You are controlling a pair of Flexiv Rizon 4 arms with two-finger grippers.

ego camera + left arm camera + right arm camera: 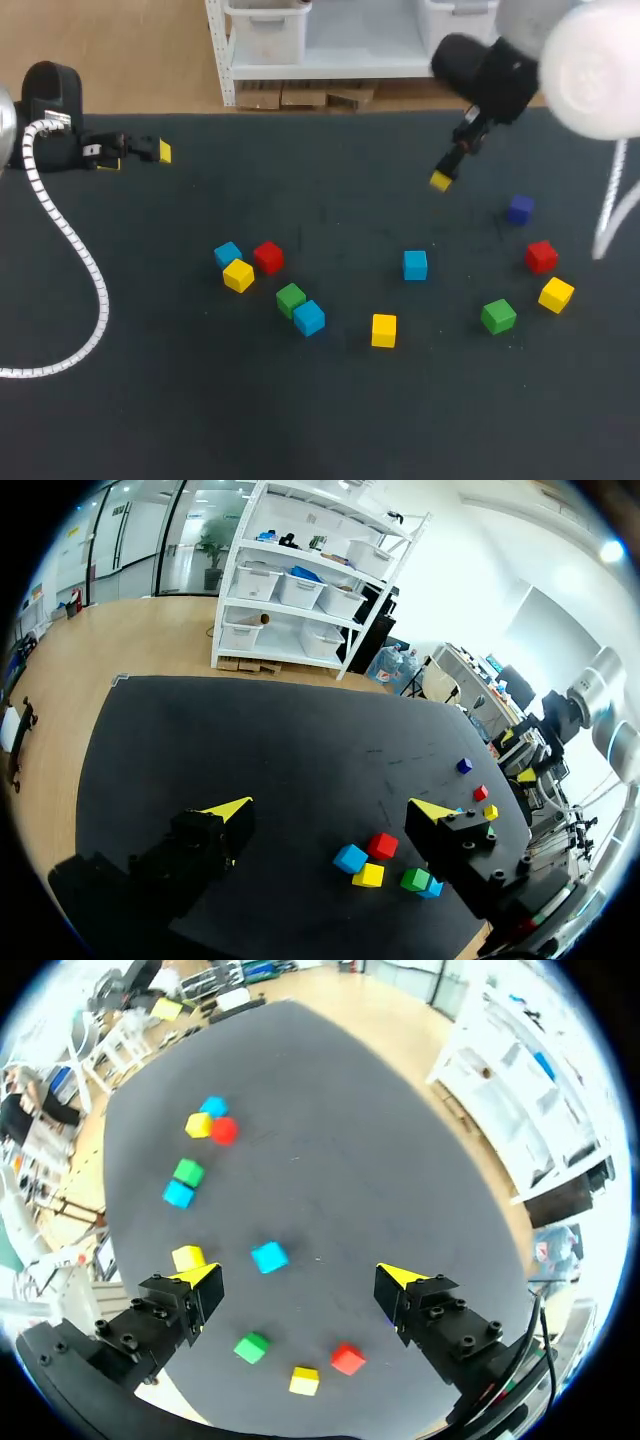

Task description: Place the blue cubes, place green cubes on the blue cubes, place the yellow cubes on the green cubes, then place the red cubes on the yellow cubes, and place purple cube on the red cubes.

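Note:
Three blue cubes (228,254) (309,318) (415,265) lie singly on the black table (150,400). Two green cubes (291,299) (498,316), three yellow cubes (238,275) (384,330) (556,294), two red cubes (268,257) (541,256) and a purple cube (519,209) are scattered among them. My left gripper (140,152) (330,810) hangs open at the far left back, empty. My right gripper (442,178) (300,1278) is open above the back right, with a blue cube (269,1256) and a yellow cube (187,1257) on the table below it.
A left cluster holds blue (350,858), red (382,845), yellow (368,875) and green (415,879) cubes close together. The left arm's white ribbed cable (70,250) loops over the table's left side. No cube stands on another.

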